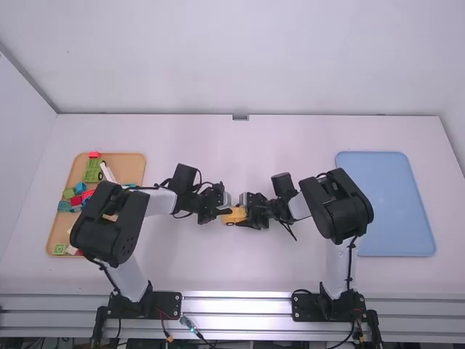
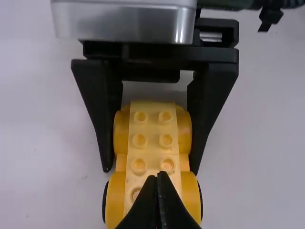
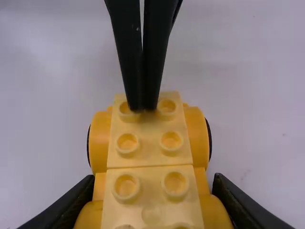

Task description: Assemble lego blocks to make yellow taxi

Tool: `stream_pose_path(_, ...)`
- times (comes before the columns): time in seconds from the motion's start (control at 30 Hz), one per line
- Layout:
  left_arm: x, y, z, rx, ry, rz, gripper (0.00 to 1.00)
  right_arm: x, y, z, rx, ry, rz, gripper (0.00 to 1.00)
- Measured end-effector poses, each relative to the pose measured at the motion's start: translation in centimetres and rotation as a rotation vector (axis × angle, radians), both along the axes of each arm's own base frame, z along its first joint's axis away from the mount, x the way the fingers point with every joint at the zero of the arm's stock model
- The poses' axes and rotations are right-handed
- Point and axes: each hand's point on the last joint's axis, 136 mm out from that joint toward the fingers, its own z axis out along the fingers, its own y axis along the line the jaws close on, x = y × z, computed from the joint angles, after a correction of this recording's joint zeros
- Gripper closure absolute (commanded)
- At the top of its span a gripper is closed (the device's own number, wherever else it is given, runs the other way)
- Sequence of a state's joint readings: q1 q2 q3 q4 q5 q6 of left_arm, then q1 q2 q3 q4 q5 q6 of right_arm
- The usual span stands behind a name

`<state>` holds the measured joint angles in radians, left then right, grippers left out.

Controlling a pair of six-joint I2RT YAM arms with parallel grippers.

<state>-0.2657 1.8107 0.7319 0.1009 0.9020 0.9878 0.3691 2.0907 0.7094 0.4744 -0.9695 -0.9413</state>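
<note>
Apparently built: yellow studded plastic taxi body [image 2: 152, 153] with black wheels [image 2: 104, 202]
Place: middle of the white table [image 1: 225, 156]
Right black two-finger gripper [image 2: 151, 170]: grasping the body's sides
Left black two-finger gripper [image 3: 143, 106]: clenched, tips at end studs
Likely left: firming the top, perhaps final pieces

blue tray [image 1: 392, 203]: on white table [image 1: 218, 273], right side | orange-brown tray [image 1: 134, 161]: left side, holds green block [image 1: 94, 171], red block [image 1: 75, 200]
</note>
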Motion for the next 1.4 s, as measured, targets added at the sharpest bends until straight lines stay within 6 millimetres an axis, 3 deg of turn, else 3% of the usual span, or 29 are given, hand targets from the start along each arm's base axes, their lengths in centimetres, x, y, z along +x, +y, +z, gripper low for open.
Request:
stream_pose_path(0.7, 0.0, -0.3, -0.2, 0.062, 0.054, 0.008, 0.98, 0.1, -0.1, 0.0, 0.001, 0.0, -0.005, 0.51)
stream_pose_path(0.83, -0.3, 0.3, 0.9, 0.103, 0.07, 0.025, 0.98, 0.1, -0.1, 0.0, 0.0, -0.001, -0.002, 0.51)
stream_pose_path(0.9, -0.1, 0.7, 2.5, 0.109, 0.038, 0.036, 0.97, 0.1, -0.1, 0.0, 0.001, 0.0, -0.002, 0.5)
stream_pose_path(0.93, 0.2, 0.8, 3.9, 0.108, -0.003, 0.046, 0.64, 0.1, -0.1, 0.0, 0.0, 0.0, -0.003, 0.46)
stream_pose_path(0.97, 0.5, 0.9, 4.7, 0.107, -0.03, 0.057, 0.0, 0.1, -0.1, 0.0, 0.0, 0.0, -0.003, 0.46)
stream_pose_path(1.03, 1.8, 1.1, 7.4, 0.103, -0.109, 0.112, 0.01, 0.1, -0.1, 0.0, -0.001, -0.001, -0.003, 0.43)
stream_pose_path(1.17, 3.8, 2.3, 10.6, 0.12, -0.158, 0.283, 0.01, 0.2, -0.1, -0.1, -0.008, -0.003, -0.008, 0.43)
stream_pose_path(1.4, 5.8, 5.2, 11.3, 0.168, -0.071, 0.598, 0.01, 1.6, -0.2, -0.2, -0.03, 0.008, -0.086, 0.42)
